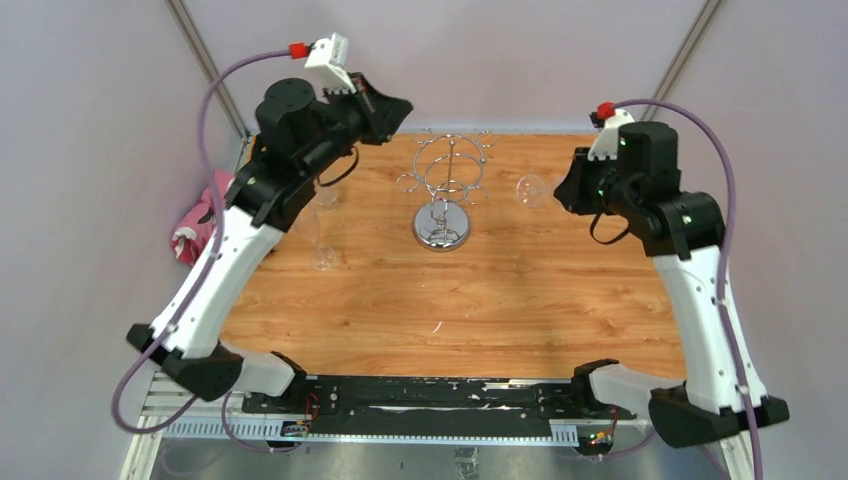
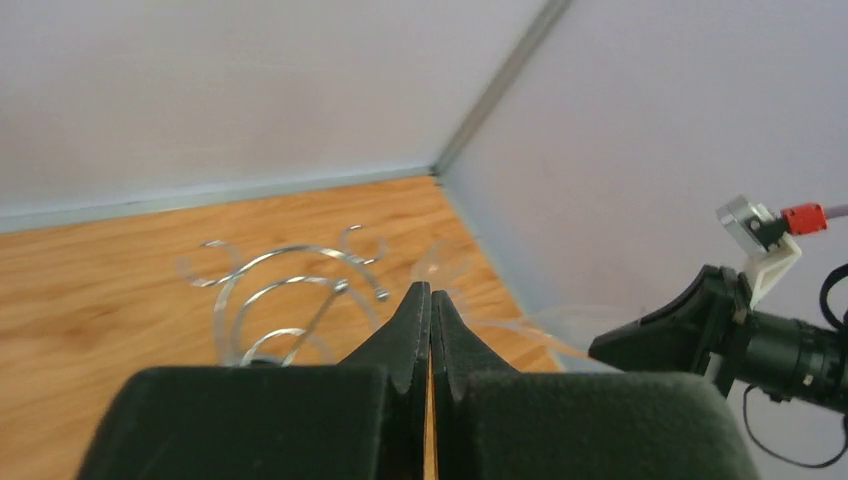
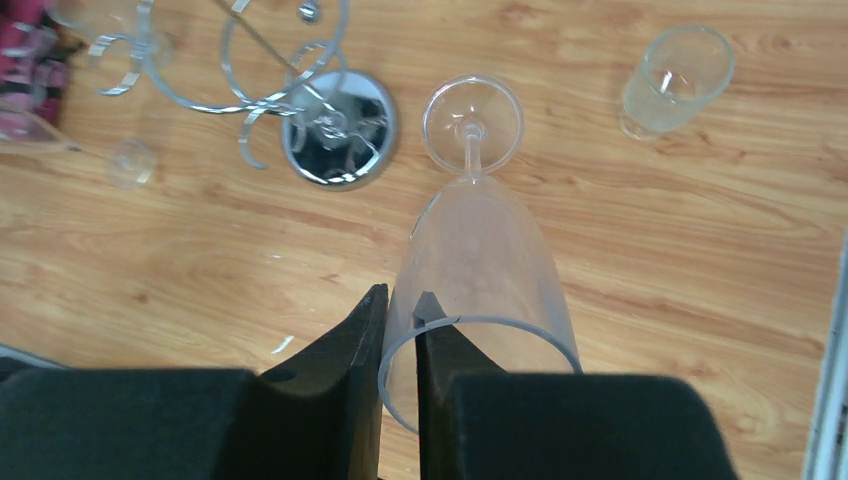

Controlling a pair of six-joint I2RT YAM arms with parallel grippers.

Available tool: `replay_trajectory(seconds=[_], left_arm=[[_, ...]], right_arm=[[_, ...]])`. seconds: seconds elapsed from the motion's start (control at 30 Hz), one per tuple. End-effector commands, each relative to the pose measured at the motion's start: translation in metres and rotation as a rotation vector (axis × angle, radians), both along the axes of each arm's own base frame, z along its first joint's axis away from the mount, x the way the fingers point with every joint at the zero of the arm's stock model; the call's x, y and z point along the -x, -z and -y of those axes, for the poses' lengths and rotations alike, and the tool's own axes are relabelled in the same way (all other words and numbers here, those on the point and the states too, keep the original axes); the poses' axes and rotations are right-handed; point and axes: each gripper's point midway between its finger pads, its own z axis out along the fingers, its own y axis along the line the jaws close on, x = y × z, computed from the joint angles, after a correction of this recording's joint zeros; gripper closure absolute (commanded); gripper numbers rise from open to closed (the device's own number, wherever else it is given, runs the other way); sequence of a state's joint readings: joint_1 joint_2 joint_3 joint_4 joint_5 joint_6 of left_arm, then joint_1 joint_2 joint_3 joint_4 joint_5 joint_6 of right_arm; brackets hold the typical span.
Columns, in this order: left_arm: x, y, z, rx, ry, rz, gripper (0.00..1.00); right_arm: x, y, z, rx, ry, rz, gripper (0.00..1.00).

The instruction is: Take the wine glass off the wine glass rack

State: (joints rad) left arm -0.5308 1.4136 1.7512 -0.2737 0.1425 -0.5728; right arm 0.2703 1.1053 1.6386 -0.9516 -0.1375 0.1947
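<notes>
The right fingers (image 3: 340, 350) tight on wine glass (image 3: 480, 250) rim, left fingers (image 2: 405, 340) closed empty; wine glass rack (image 3: 338, 130) beside, tumbler (image 3: 678, 80) nearby.

Left claw (image 2: 431, 295) pressed closed, raised at tabletop's far edge, left side; right claw (image 3: 403, 300) near right edge, pinching wine glass (image 3: 478, 250) rim.

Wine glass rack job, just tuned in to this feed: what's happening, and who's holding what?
The right gripper is pinching the rim of the wine glass, with one finger inside the bowl and one outside. In the top view the glass sits to the right of the wine glass rack, clear of its loops. The left gripper is shut on nothing, raised near the rack's far left side. I see no glass hanging on the rack.
</notes>
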Motion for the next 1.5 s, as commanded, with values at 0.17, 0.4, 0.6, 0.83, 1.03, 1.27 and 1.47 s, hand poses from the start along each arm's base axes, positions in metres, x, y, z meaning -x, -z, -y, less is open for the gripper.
replay_trajectory(seconds=[0.17,0.4,0.6,0.83,1.03,1.27,1.47], left_arm=[[0.041,0.104,-0.146,-0.531,-0.555,-0.231,1.00],[0.060,0.108,-0.166,-0.556,-0.588,-0.223,1.00],[0.061,0.110,-0.168,-0.575,-0.592,-0.220,1.00],[0.060,0.113,-0.170,-0.599,-0.593,-0.216,1.00],[0.055,0.121,-0.168,-0.632,-0.596,-0.230,0.99],[0.052,0.123,-0.165,-0.635,-0.589,-0.236,0.91],[0.050,0.123,-0.167,-0.646,-0.602,-0.237,0.82]], right_arm=[[-0.043,0.045,0.006,0.279,-0.009,-0.139,1.00],[-0.052,0.092,-0.002,0.418,-0.099,-0.289,1.00],[-0.055,0.130,-0.010,0.447,-0.169,-0.403,1.00],[-0.052,0.151,-0.023,0.399,-0.248,-0.448,1.00],[-0.055,0.167,-0.021,0.382,-0.248,-0.469,1.00],[-0.060,0.183,-0.018,0.397,-0.237,-0.517,1.00],[-0.062,0.190,-0.021,0.379,-0.247,-0.538,1.00]])
